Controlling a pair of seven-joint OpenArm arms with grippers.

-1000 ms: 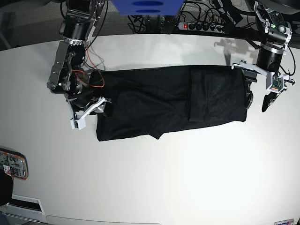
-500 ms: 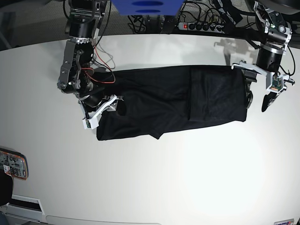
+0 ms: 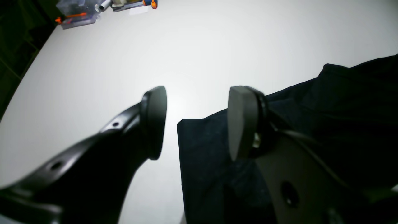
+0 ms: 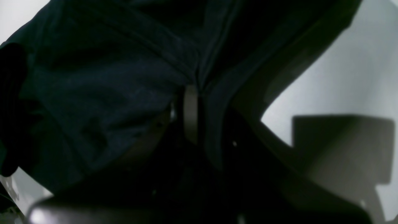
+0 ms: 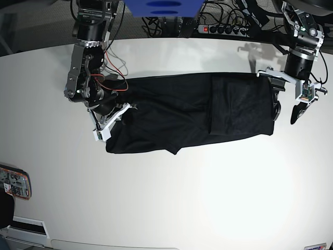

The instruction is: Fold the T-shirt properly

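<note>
Right gripper (image 5: 115, 119) at 9 o'clock of the base view, clamped on the T-shirt's (image 5: 192, 112) left end; wrist view confirms it, pale pad (image 4: 190, 113) pressed against bunched black fabric (image 4: 102, 77), no gap between jaws. Red wires (image 5: 112, 73) looped along that arm.

T-shirt spread as a long black band across the white table (image 5: 171, 198), roughly 9 to 3 o'clock, slightly above centre. Folded-over panel on the right half, vertical crease near the middle. Small flap poking out of the lower hem around 6 o'clock of the garment.

Left gripper (image 5: 287, 107) at 3 o'clock, hanging at the shirt's right edge, jaws parted about halfway, holding nothing. Wrist view: black finger (image 3: 154, 123) over bare table, grey-padded finger (image 3: 241, 121) over the shirt's corner (image 3: 211, 161), cloth edge lying between them, not pinched.

Power strip (image 5: 223, 29) with cables at 12 o'clock beyond the table's far edge. Blue object (image 5: 161, 7) at top centre. Red-and-white item (image 5: 14, 182) at the table's 8 o'clock edge; cannot tell what it is.
</note>
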